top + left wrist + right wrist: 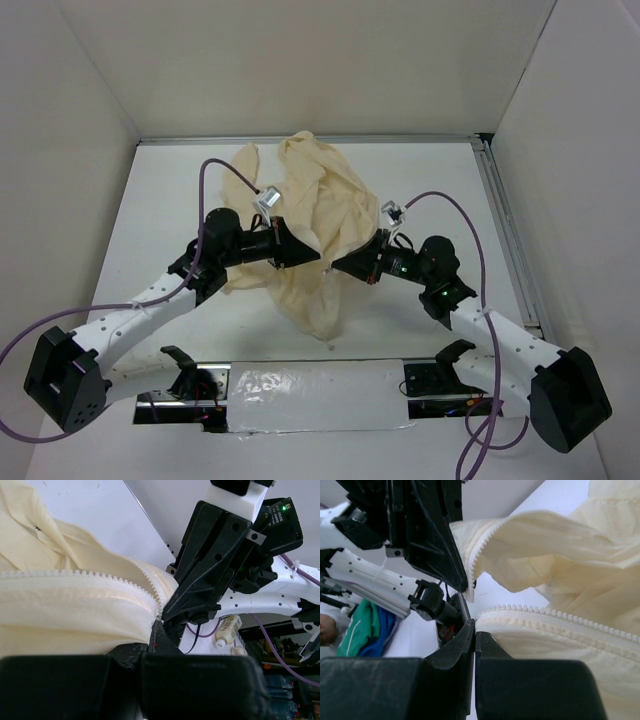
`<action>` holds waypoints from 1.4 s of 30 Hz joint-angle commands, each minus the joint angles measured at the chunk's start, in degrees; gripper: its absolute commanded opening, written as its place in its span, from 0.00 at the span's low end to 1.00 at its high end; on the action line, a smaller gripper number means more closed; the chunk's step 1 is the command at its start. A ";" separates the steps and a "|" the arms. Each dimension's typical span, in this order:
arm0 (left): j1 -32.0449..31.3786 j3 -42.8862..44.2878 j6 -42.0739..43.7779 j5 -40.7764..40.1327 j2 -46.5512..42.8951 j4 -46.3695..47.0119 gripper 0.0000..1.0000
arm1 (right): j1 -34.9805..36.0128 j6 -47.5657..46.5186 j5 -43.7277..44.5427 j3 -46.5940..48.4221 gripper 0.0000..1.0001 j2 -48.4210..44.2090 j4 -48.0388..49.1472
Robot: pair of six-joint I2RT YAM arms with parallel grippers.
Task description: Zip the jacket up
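Jaws of the left gripper (157, 632) and right gripper (474, 630) are both closed, each pinching a zipper edge of the jacket (322, 210). The jacket is bunched mid-table and lifted between them. The fabric is judged thin, light, limp and prone to slip, so it is best held at the stiffer zipper tape (75, 577). The tooth rows appear unjoined. The table (170, 200) is white and flat, with walls (300, 60) close on three sides.

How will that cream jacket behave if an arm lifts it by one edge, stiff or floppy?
Probably floppy: the jacket lies crumpled in soft folds, so it should sag rather than hold shape. Likely light, as the fabric looks thin. The zipper teeth form a firmer ridge, but it curves, so it likely bends too.
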 commanded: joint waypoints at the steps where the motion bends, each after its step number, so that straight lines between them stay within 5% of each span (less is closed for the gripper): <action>1: 1.21 3.42 -0.42 4.02 1.15 5.65 0.00 | -0.98 1.59 -0.47 4.04 0.00 1.50 8.68; 13: 2.97 7.11 -1.47 9.38 5.46 8.46 0.00 | -1.68 1.42 -0.47 8.35 0.00 5.19 11.15; 20: -1.40 7.81 0.09 5.62 3.54 6.63 0.00 | -0.54 0.98 20.01 8.88 0.00 4.84 12.80; 26: -2.91 10.01 1.95 1.49 2.92 2.23 0.00 | 0.34 0.46 18.53 9.14 0.00 4.40 17.39; 33: -0.99 12.47 3.53 -3.18 1.69 0.64 0.00 | -0.10 -3.67 15.44 8.01 0.00 -2.10 5.28; 42: 0.16 13.97 4.94 -1.78 3.09 4.59 0.00 | -1.07 -1.74 10.88 7.73 0.00 -4.22 2.90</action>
